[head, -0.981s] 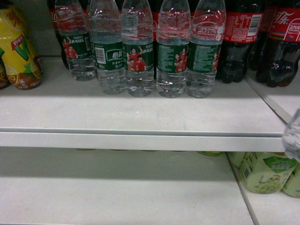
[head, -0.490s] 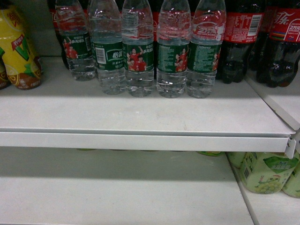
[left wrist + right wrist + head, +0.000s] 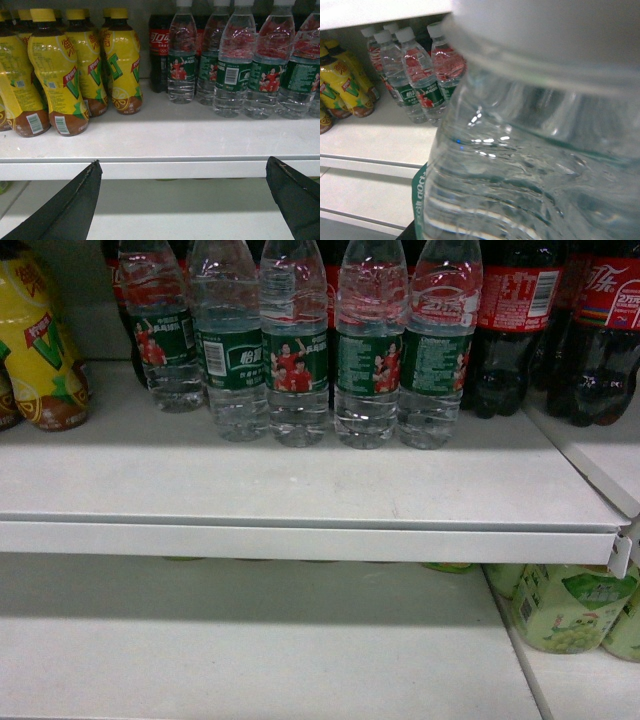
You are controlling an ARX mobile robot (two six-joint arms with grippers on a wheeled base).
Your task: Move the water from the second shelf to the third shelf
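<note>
Several water bottles point(image 3: 295, 350) with green labels stand in a row at the back of the upper shelf board point(image 3: 300, 490); they also show in the left wrist view point(image 3: 270, 75). One more water bottle point(image 3: 530, 165) fills the right wrist view at very close range, with a dark sliver of my right gripper's finger point(image 3: 405, 234) at its lower left. That held bottle and the right gripper are out of the head view. My left gripper point(image 3: 182, 167) hangs open in front of the shelf edge, with nothing between its fingers.
Dark cola bottles point(image 3: 515, 320) stand right of the water. Yellow lemon-tea bottles point(image 3: 55, 75) stand to its left. The lower shelf point(image 3: 250, 650) has pale green bottles point(image 3: 570, 605) at its right end. A shelf bracket point(image 3: 620, 550) juts out at the right.
A second ago the bottom of a clear bottle showed at the right edge of the head view; it has since left that view. The shelved bottles have not moved.
</note>
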